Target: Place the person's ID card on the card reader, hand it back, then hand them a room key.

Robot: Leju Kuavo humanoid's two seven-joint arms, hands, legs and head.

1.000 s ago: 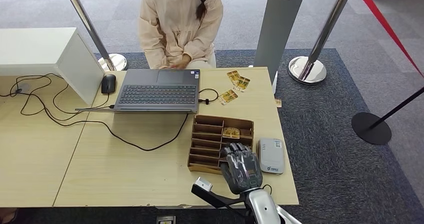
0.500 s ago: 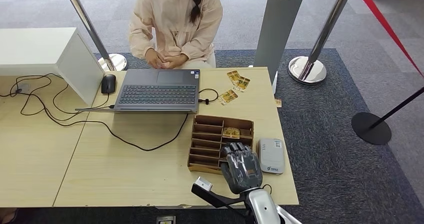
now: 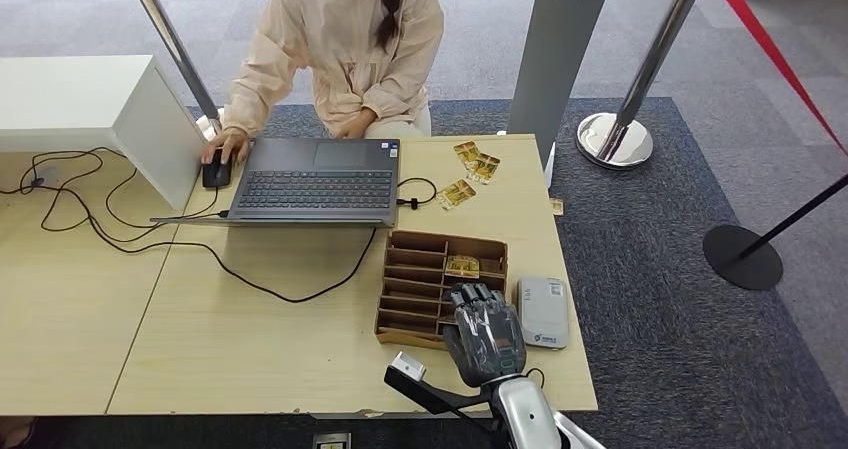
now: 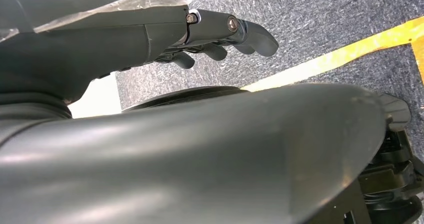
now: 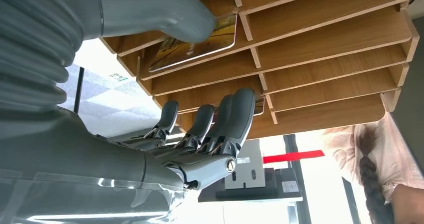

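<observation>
the robot's right hand (image 3: 483, 337) hovers over the near right corner of a brown wooden card organiser with rows of slots (image 3: 415, 274), fingers (image 5: 235, 116) spread apart and lightly curved, holding nothing; in the right wrist view the thick thumb lies against a yellow-patterned room key card (image 5: 200, 42) resting in one slot, though whether it presses the card cannot be told. just beside the hand at 3 o'clock sits a flat pale grey card reader (image 3: 543, 311) on the light wooden bench (image 3: 250, 339). another yellow card (image 3: 462, 265) lies in a slot at 12 o'clock from the hand, and several loose yellow cards (image 3: 468, 174) lie on the bench beyond the organiser, near the far edge. the left hand (image 4: 220, 34) hangs above grey carpet, fingers loosely apart and gripping nothing. at 11 o'clock a dark grey open laptop (image 3: 315, 181) stands, and a person in a pale pink jacket (image 3: 345, 44) rests one hand on a black computer mouse (image 3: 216, 167) beside it.
</observation>
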